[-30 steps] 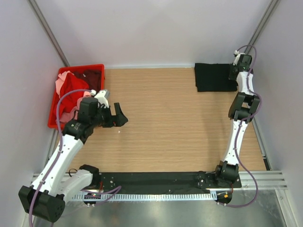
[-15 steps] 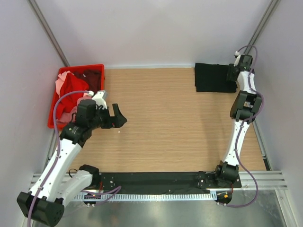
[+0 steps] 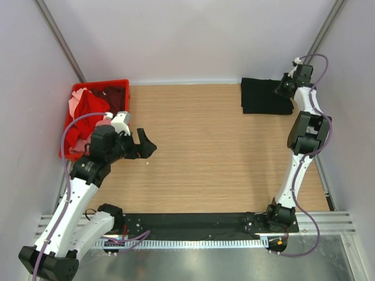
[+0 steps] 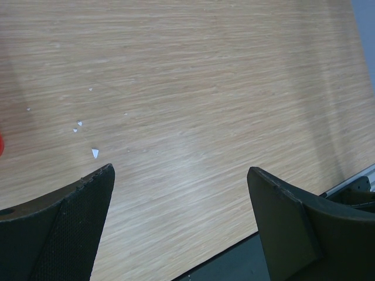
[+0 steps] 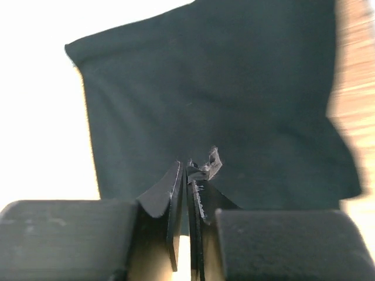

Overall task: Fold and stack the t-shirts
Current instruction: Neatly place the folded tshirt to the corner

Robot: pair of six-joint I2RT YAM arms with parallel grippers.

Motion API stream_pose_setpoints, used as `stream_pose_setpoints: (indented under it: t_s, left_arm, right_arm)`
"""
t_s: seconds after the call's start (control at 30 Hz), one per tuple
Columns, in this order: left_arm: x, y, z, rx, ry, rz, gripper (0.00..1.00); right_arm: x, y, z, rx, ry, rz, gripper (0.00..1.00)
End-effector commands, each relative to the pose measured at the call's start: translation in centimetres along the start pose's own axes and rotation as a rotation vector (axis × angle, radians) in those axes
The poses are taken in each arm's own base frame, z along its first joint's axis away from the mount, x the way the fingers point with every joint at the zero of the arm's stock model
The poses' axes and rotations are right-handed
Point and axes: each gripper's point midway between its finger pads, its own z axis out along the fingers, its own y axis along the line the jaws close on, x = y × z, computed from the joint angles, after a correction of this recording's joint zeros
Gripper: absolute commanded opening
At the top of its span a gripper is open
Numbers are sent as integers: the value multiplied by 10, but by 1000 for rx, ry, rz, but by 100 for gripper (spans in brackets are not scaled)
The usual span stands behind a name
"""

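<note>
1. The right hand [image 5: 188,170] had its fingers [image 5: 167,196] pressed together, and nothing was held at their tips.
2. In the overhead view the right hand [image 3: 283,88] sat over the right edge of the black t-shirt [image 3: 263,96], in the upper right of the frame.
3. The black t-shirt [image 5: 222,88] lay folded into a flat rectangle on the surface [image 3: 205,146]. It filled most of the right wrist view, with bare wood showing along the right edge of that frame.
4. The left hand [image 4: 180,175] was spread wide, its two dark fingers at the lower left and lower right of the left wrist view, and nothing lay between them.
5. Below the left hand was the bare wood-grain surface [image 4: 205,70], with a few white specks [image 4: 94,153] scattered at the centre left.
6. In the overhead view the left hand [image 3: 143,145] was left of centre, just beside the red crate [image 3: 120,85] and apart from it.
7. The red crate stood at the upper left. It held a heaped red t-shirt [image 3: 88,108], a pink t-shirt [image 3: 75,104] along its left side and a dark maroon t-shirt [image 3: 112,92] in its upper right corner.
</note>
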Motion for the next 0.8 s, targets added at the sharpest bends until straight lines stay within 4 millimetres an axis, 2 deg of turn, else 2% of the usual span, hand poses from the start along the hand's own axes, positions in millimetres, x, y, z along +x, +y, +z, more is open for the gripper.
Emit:
stream_pose_setpoints:
  t_s: [0.0, 0.13, 0.33, 0.57, 0.7, 0.77]
  left_arm:
    - [-11, -10, -2, 43, -48, 27, 95]
    - [-10, -9, 0, 42, -38, 29, 95]
    - [-9, -8, 2, 37, -33, 25, 95]
    - [-10, -8, 3, 37, -32, 25, 95]
    - [-9, -8, 4, 37, -24, 24, 95]
    - [-10, -8, 4, 40, -28, 25, 95]
  right_arm:
    - [16, 24, 14, -124, 36, 57, 13]
    - [43, 13, 22, -90, 119, 40, 13]
    - [68, -16, 21, -18, 213, -5, 13]
    - [68, -41, 12, 16, 227, 11, 14]
    - [64, -42, 7, 19, 226, -15, 15]
    - [61, -34, 5, -14, 221, -2, 16]
